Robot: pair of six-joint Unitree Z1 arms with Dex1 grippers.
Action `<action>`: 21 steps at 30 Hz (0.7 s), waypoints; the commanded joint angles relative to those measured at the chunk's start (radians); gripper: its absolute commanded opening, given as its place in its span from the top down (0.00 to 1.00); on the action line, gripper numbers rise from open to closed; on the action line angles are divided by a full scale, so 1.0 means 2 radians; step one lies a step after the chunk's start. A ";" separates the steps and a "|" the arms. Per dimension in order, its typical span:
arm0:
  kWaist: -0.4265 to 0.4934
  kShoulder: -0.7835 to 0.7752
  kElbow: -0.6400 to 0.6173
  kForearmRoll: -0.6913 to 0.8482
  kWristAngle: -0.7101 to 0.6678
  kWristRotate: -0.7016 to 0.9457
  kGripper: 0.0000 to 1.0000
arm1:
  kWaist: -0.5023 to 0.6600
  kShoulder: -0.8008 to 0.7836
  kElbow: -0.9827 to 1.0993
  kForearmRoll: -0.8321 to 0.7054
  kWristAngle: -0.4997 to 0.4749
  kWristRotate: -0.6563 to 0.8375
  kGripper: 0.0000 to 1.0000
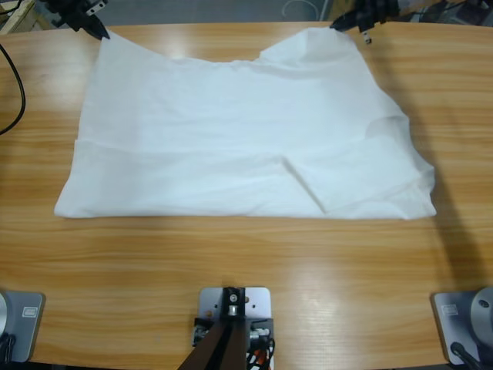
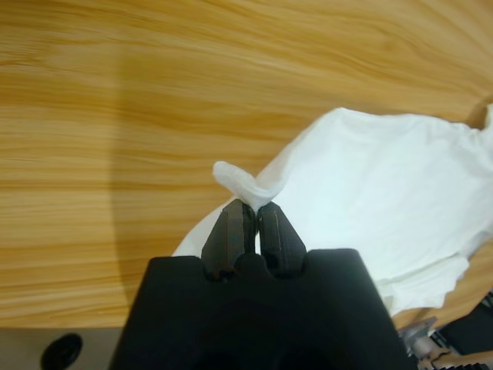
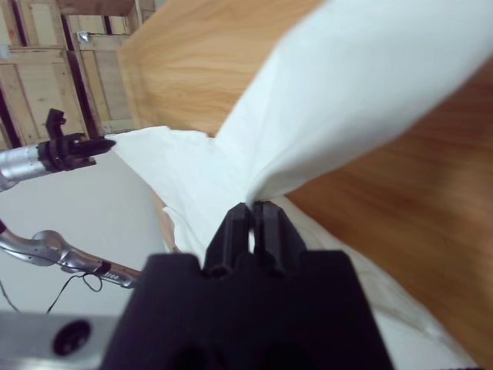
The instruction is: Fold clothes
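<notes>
The white T-shirt [image 1: 231, 146] is held up by its two far corners, with its near part on the long wooden table [image 1: 246, 262]. Seen from above, it covers the middle and far part of the table. The bare wood near 6 o'clock is shiny with light. A flap of the shirt is folded over toward 4 o'clock.

From above, a black gripper tip [image 1: 98, 31] touches the shirt's corner at 11 o'clock. A second black tip [image 1: 350, 23] touches the corner at 1 o'clock. I cannot tell which arm is which there. A black cable [image 1: 17, 92] curls on the wood at 9 o'clock.

The left gripper [image 2: 256, 206] is closed tight on a small bunch of the shirt's corner. The wood under it has long brown stripes.

The right gripper [image 3: 252, 206] is closed tight on the shirt too, and the cloth is pulled up from the table. In its view, at 9 o'clock, the other arm pinches its own corner. Behind it are wooden frames [image 3: 46, 69] and a pale grey floor [image 3: 115, 223].
</notes>
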 commanded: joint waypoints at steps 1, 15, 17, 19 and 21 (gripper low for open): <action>-0.008 -0.009 -0.052 0.077 0.003 0.003 1.00 | 0.000 -0.049 -0.292 0.072 -0.002 -0.021 1.00; 0.012 -0.025 0.039 0.077 0.029 0.000 1.00 | 0.009 -0.076 -0.287 0.181 -0.005 -0.058 1.00; 0.019 -0.029 0.055 0.077 0.032 0.001 1.00 | 0.009 -0.084 -0.281 0.181 -0.006 -0.058 1.00; 0.025 -0.033 0.063 0.077 0.037 0.001 1.00 | 0.008 -0.091 -0.274 0.181 -0.008 -0.058 1.00; 0.028 -0.034 0.067 0.077 0.038 0.001 1.00 | 0.009 -0.101 -0.257 0.181 -0.008 -0.060 1.00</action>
